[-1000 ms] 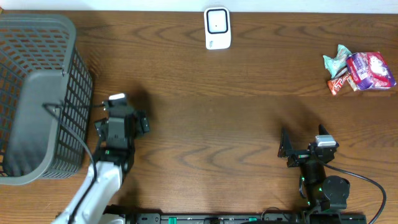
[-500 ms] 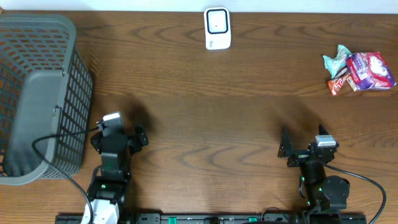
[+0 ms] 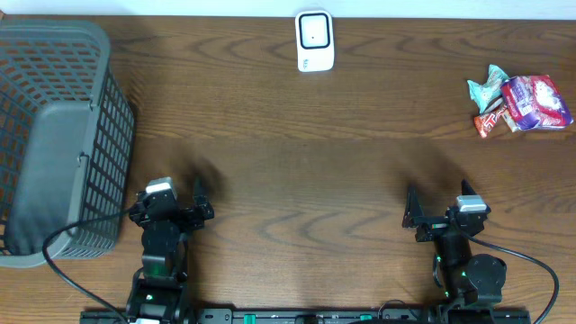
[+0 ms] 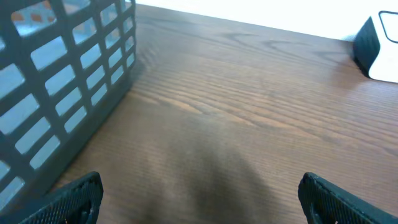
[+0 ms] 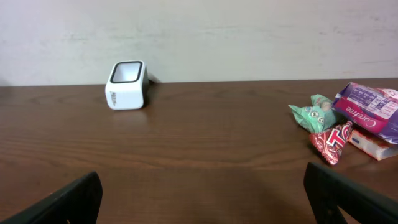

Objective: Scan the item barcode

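2 grippers, both mine, sit low along the near edge of the tabletop (image 3: 306,171) — each with its jaws spread wide and gripping nothing. My left gripper (image 4: 200,199) is toward the near-left corner, just beside the grey mesh basket (image 3: 54,135) that takes up the left edge; the basket's wall fills the left side of my left wrist view. My right gripper (image 5: 202,200) is toward the near-right corner and faces the far edge. The white barcode scanner (image 3: 315,40) stands at the middle of the far edge, showing its dark-rimmed window. The items to scan lie in a small heap by the far-right corner, well apart from both grippers: 1 purple Carefree pack (image 3: 537,101), 1 white-and-red pack partly under it, 1 teal packet (image 3: 487,85) on the heap's left side, and 1 red packet (image 3: 489,123) on its near side.
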{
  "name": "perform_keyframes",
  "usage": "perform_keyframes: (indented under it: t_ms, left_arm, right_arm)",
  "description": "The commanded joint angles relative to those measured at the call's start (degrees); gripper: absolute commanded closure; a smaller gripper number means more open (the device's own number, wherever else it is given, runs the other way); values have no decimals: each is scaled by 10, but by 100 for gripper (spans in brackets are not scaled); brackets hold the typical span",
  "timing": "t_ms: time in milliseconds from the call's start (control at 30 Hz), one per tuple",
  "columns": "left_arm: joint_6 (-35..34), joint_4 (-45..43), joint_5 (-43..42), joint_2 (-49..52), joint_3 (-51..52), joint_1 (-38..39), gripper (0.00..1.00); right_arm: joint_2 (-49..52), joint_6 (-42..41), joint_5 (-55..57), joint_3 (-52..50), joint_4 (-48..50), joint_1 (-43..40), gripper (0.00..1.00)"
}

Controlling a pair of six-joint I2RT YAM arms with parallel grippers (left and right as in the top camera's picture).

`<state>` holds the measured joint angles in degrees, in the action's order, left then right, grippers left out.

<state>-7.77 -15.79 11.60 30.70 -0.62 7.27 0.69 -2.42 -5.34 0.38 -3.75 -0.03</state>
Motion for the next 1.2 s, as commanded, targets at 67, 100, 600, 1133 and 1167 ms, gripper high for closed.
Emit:
perform_keyframes:
  t_ms: [67,100,600,1133,1167]
  left_arm:
    - [62,3,-54,-49,4,-1,1]
    - [65,6,-57,-57,4,-1,1]
    - [67,73,-56,-167,4,-2,1]
    - [97,104,-70,-306,4,-15,1]
    - [97,104,-71,-306,4,-16,1]
  right_arm:
    - [-4,-7,3,0,-3,-3,1]
    - [-4,-7,3,0,-3,-3,1]
    - [-4,-7,3,0,-3,-3,1]
    - [-4,-7,3,-1,-3,-3,1]
    - [-4,-7,3,0,-3,-3,1]
